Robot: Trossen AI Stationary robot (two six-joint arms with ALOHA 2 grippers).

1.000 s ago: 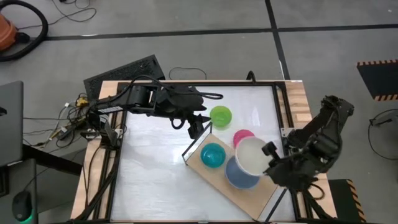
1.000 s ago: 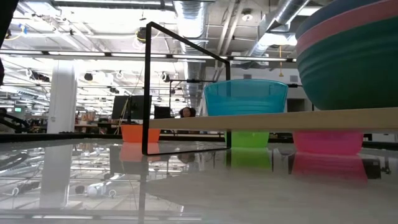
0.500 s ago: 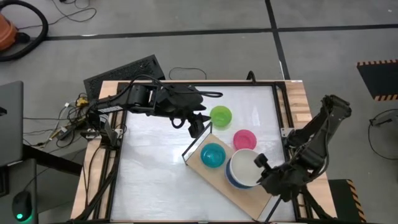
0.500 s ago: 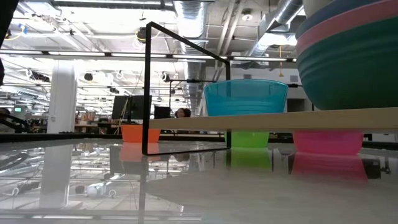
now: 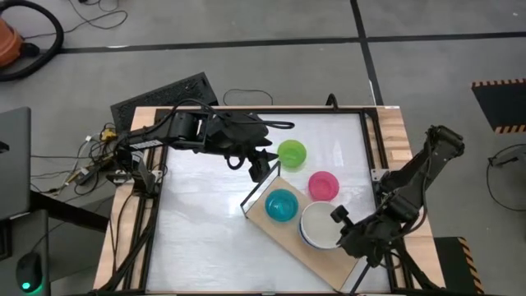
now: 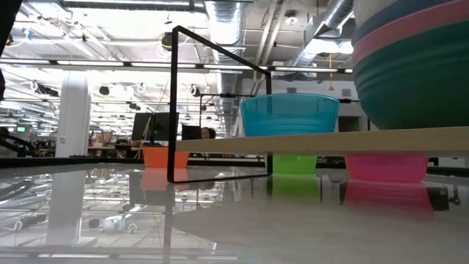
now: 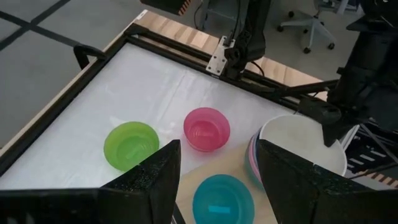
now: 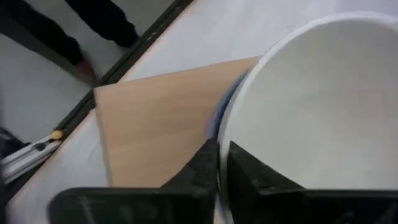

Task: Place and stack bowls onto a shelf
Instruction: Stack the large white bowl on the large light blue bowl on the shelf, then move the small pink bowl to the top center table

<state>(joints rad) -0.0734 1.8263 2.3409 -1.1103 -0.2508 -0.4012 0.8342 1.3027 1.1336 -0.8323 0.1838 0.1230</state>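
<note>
Right gripper [image 5: 335, 222] at the near right end of the shelf [image 5: 283, 242], fingers pinching the rim of the white bowl [image 5: 319, 225], one inside and one outside

- A second ago this bowl hung higher and further toward the pink bowl [image 5: 323, 185]; it has since come down and toward the near edge, and now sits nested in the stack [image 6: 414, 62]
- Low view shows the pile as dark green at the bottom, then pink, blue, with the white rim just at the top; the top band looks lower than half a second back
- Blue rim barely peeks beside the white one in the right wrist view, so the bowl reads as seated or nearly so
- Grip not yet let go

Left gripper [image 5: 259, 167] waits over the counter [image 5: 197, 222] by the shelf's far corner, fingers spread, unmoved through the last second

Elsewhere:
- cyan bowl [image 5: 280, 205] alone on the shelf, beside the stack
- lime bowl [image 5: 291, 152] and pink bowl on the counter behind the shelf, both apart from it

Judgement: this placement is nearly finished; release and withdrawal come next, then lime and pink remain to be shelved
</note>
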